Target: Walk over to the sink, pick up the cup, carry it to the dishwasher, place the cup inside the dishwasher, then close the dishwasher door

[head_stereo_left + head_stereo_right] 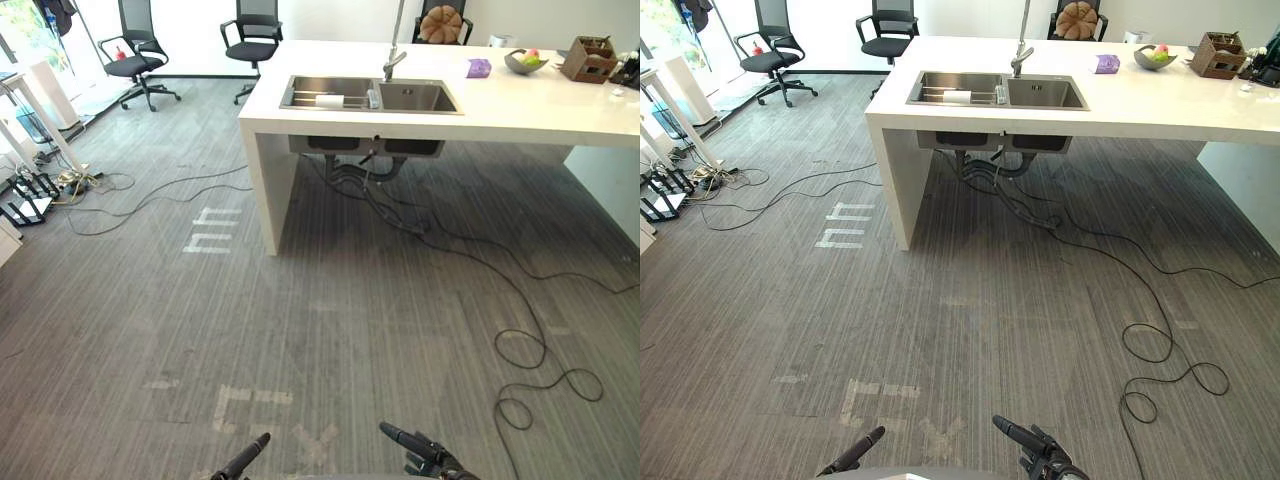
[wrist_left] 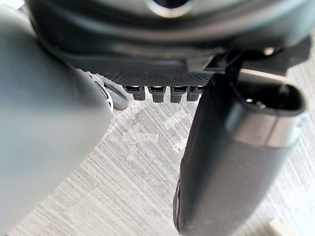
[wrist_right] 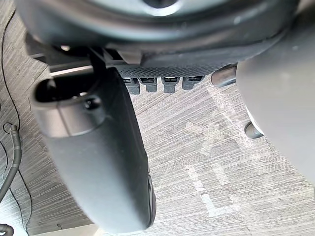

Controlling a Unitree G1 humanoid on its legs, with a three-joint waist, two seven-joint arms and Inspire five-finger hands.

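A double steel sink (image 1: 420, 98) is set into a white counter (image 1: 520, 108) far ahead of me, with a tall faucet (image 1: 393, 62) between its basins. In the left basin lies a white cup (image 1: 329, 100); it also shows in the right eye view (image 1: 956, 96). My left hand (image 1: 245, 461) and right hand (image 1: 420, 448) hang low at the bottom edge, over the carpet and well short of the counter. Both are open, fingers straight, holding nothing. The wrist views show the left hand's thumb (image 2: 231, 162) and the right hand's thumb (image 3: 98, 147) above bare floor.
Black cables (image 1: 530, 350) loop over the grey carpet from under the sink to the right. Two office chairs (image 1: 140, 55) (image 1: 252, 40) stand at the back left. A purple item (image 1: 479, 68), a fruit bowl (image 1: 526, 62) and a wooden box (image 1: 588, 58) sit on the counter.
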